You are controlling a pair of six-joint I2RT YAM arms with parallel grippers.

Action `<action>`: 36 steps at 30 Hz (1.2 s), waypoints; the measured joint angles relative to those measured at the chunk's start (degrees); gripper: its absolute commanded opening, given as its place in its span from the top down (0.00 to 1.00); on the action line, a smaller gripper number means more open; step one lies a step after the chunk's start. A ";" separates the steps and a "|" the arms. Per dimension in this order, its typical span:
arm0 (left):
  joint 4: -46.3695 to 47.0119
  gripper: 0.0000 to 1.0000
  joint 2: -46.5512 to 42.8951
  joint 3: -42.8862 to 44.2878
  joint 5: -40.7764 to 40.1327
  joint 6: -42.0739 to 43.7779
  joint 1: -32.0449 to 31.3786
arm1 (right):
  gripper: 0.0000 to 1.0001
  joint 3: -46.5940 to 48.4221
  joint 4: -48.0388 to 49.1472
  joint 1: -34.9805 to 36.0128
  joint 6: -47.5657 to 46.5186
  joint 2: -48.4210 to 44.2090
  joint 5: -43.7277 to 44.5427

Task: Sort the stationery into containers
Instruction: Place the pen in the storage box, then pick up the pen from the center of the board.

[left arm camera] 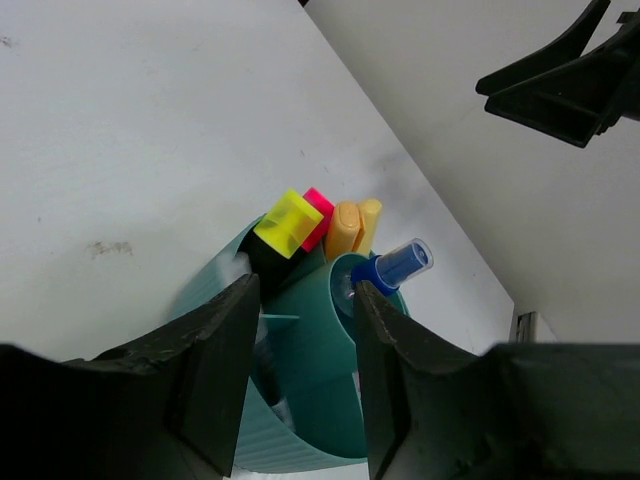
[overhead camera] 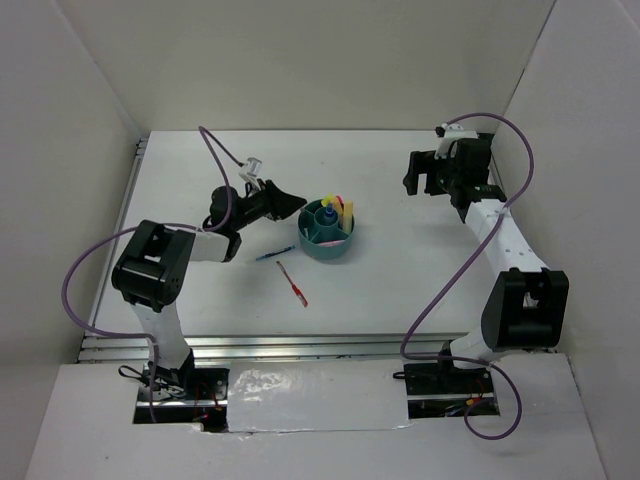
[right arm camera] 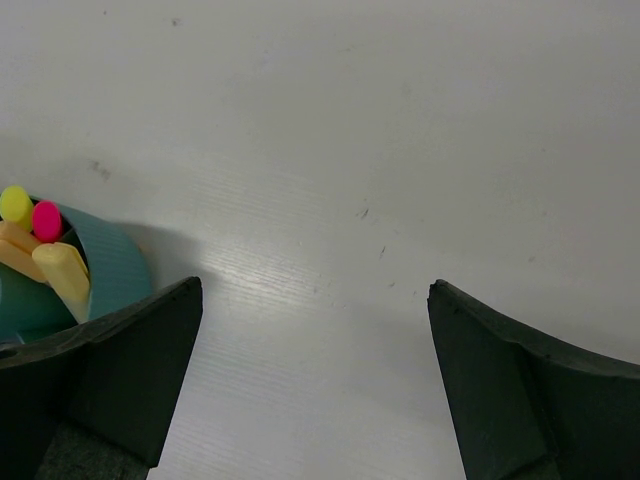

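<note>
White table (overhead camera: 200, 170), plain white walls on the left, right and far sides.

From above:
- Teal bowl (overhead camera: 326, 250) sits around mid-table, slightly left of centre.
- Markers (overhead camera: 347, 211) stand up out of its far-right part.
- Left gripper (overhead camera: 298, 205) reaches in from the left, its tips right at the bowl's left rim.
- Blue pen (overhead camera: 274, 254) lies flat on the table, just near-left of the bowl.
- Red pen (overhead camera: 292, 283) lies nearer again, apart from both the blue pen and the bowl.
- Right gripper (overhead camera: 418, 172) hangs over the far right of the table, well apart from the bowl.

Left wrist view:
- Looks down between two dark fingers (left arm camera: 215, 370) onto the bowl.
- Jaws stand parted; only the bowl's wall and a divider show in the gap, lower down. Nothing is gripped.
- Yellow marker (left arm camera: 287, 225) with a black body, pink marker (left arm camera: 320, 205), orange marker (left arm camera: 343, 230) and pale yellow marker (left arm camera: 369, 218) stand bunched together, touching, in one outer compartment.
- Small bottle (left arm camera: 398, 264) with a blue cap leans out of the central cup, just beside the bunch.
- Dark tips of the other arm show at the top right corner, in front of the plain wall.

Right wrist view:
- Its fingers (right arm camera: 100, 380) are spread wide, with bare white table between them and nothing held.
- The bowl's ribbed wall shows at the left edge, just beside the left-hand finger.
- Round ends of the yellow, pink, orange and pale yellow markers poke up there.
- Both pens are out of this view.
</note>
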 measured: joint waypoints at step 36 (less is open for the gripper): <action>-93.92 0.62 -11.54 13.00 -7.17 74.29 8.87 | 0.00 0.33 -0.02 1.88 -0.28 1.20 -1.09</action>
